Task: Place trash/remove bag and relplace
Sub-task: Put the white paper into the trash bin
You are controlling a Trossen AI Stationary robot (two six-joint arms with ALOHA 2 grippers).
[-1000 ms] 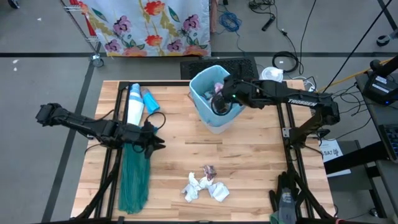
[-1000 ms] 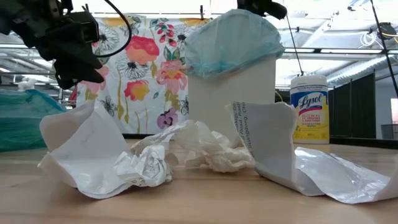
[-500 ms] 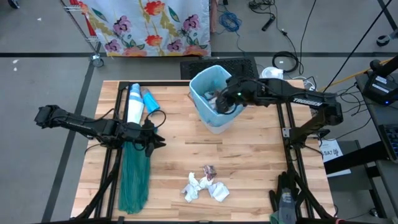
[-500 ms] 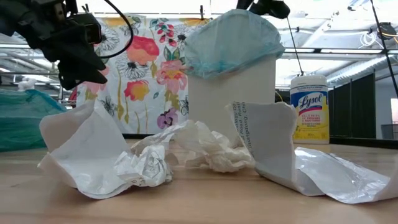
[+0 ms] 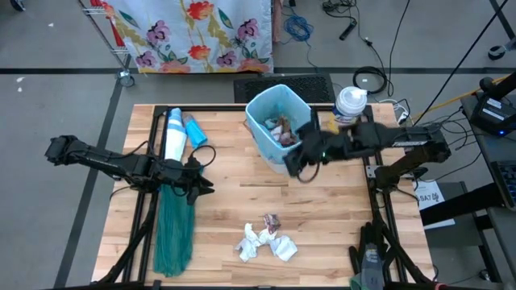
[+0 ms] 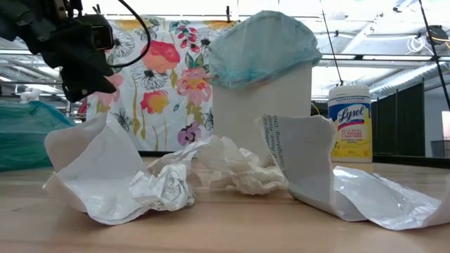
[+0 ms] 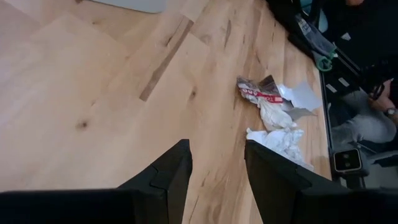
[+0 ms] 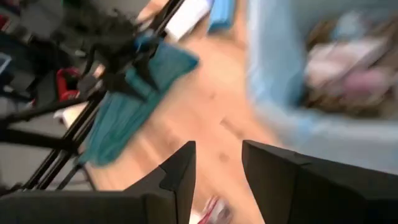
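Two arms on your table. Your right gripper [image 5: 300, 165] hangs just outside the white bin's near wall, fingers [image 8: 180, 171] parted with nothing between them, arm stretched in from the table's right side. Half a second ago it was over the bin's mouth; a second ago, there too. Your left gripper [image 5: 196, 184] has not moved: parked at table left by the teal bag [image 5: 173, 229], fingers [image 7: 168, 177] spread apart, empty.

Some trash [image 5: 280, 129] now lies in the bin [image 5: 276, 122], whose rim the pale blue bag [image 6: 260, 49] lines. More trash [image 5: 266, 239], crumpled white paper, sits near the table's front edge, well apart from both grippers. A wipes canister [image 5: 351, 103] stands beside the bin; bottles [image 5: 181, 133] lie behind the left gripper.
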